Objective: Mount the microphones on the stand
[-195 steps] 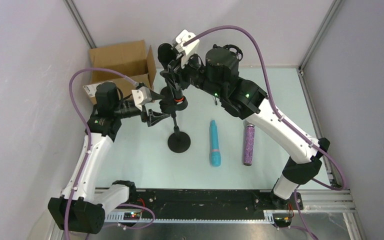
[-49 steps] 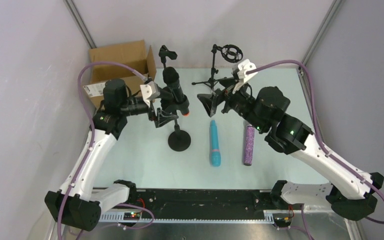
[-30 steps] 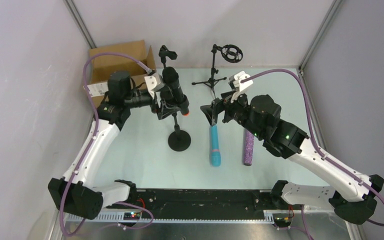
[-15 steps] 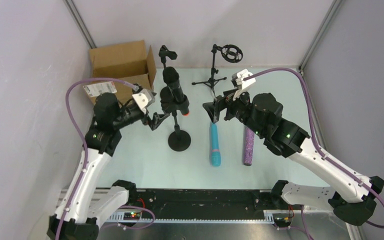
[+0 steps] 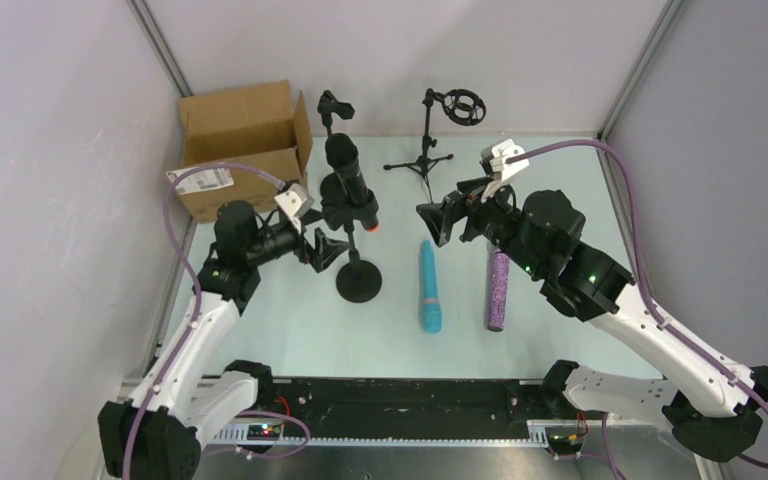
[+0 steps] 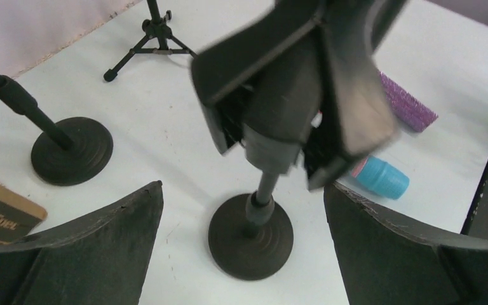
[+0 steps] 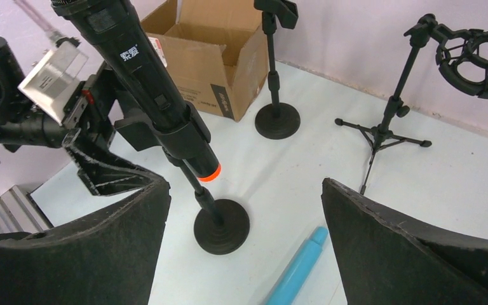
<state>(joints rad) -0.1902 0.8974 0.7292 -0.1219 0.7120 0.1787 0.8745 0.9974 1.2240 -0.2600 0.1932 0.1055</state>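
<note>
1. Walls close in the pale tabletop (image 5: pixel 290 320) on three sides. A cardboard box (image 5: pixel 240 140) fills the far left corner, and bare surface runs from the stands to the near edge.
2. The count: three microphones, three stands, two arms, one box.
3. The black microphone (image 5: pixel 348 180), orange-red at its lower end, sits tilted in the clip of the round-base stand (image 5: pixel 359 282), left of centre.
4. The turquoise microphone (image 5: pixel 428 286) and the glittery purple microphone (image 5: pixel 498 290) lie flat, parallel and apart, right of that stand.
5. A second round-base stand (image 5: pixel 332 108) and a tripod stand (image 5: pixel 428 150) line the far edge.
6. The left pincer (image 5: pixel 328 250) gapes wide and holds nothing, just left of the loaded stand. The right pincer (image 5: pixel 447 222), equally wide and empty, hangs just beyond the turquoise microphone's far end.
</note>
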